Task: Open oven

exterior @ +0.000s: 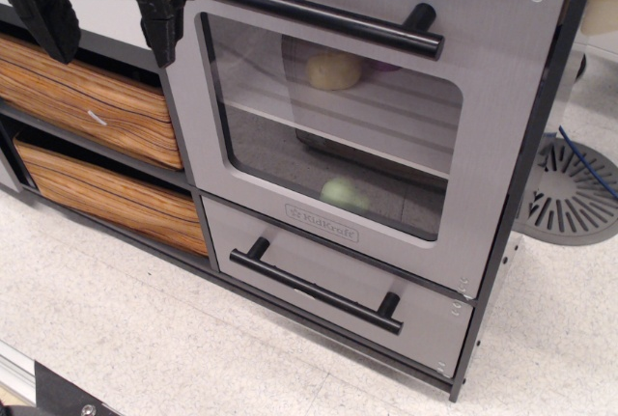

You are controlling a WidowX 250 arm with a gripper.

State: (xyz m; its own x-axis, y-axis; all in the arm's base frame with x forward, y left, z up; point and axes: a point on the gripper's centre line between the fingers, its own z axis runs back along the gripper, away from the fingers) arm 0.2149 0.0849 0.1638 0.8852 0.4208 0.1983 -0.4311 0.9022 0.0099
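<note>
While oven (pixel 386 136) door shut, hand (pixel 101 25) spread open — top cropped, grasping nothing.

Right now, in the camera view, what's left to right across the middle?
Wood-grain drawers → oven door with clear window → black cabinet side frame → round grey slotted disc on the floor. The gripper hangs open at top left.

In the upper left of the frame we see our end effector (pixel 104 25), black, hanging down from the top edge. Its two fingers (pixel 159 15) point downward and stand well apart, with a clear gap between them, and nothing is held in that gap. A dark horizontal bar of the mount runs across just above them, partly cut off by the frame edge.
</note>
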